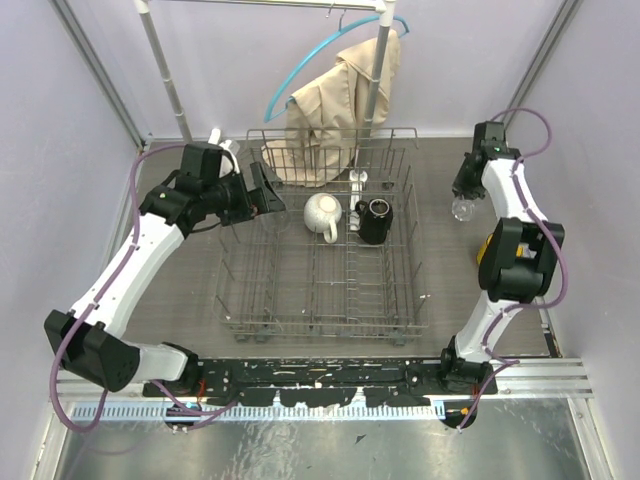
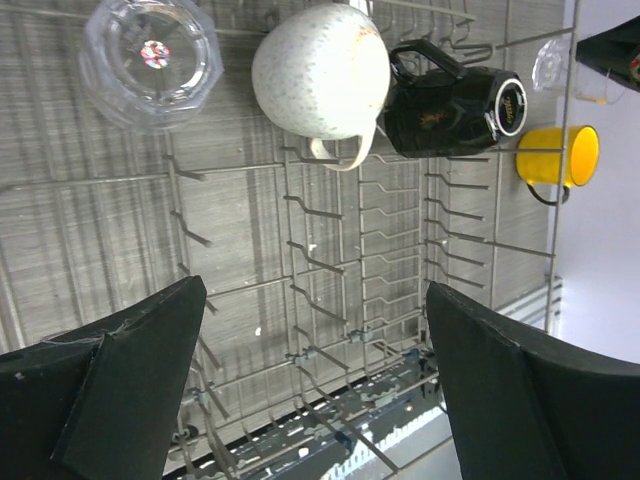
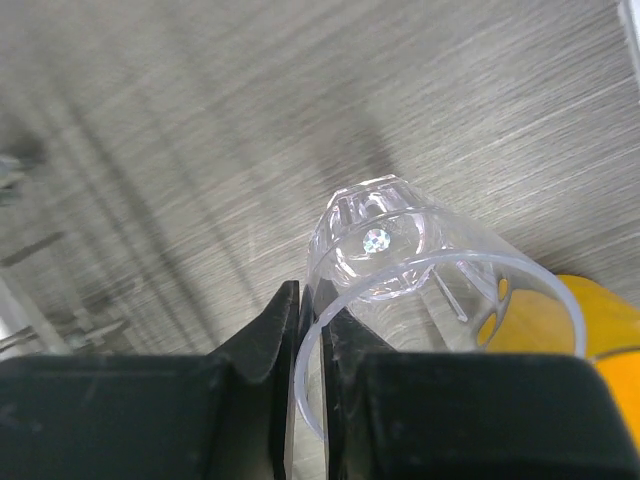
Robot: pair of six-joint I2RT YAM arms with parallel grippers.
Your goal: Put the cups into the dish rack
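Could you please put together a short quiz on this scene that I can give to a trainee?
1. Fill in the blank: the right gripper is shut on the wall of a ____.
2. True or false: the yellow mug is inside the dish rack.
3. Which two mugs are in the dish rack?

Key
1. clear tumbler, with one finger inside it and one outside.
2. False: it is outside the rack, beyond the rack's right-hand wall.
3. The white mug and the black mug, side by side.
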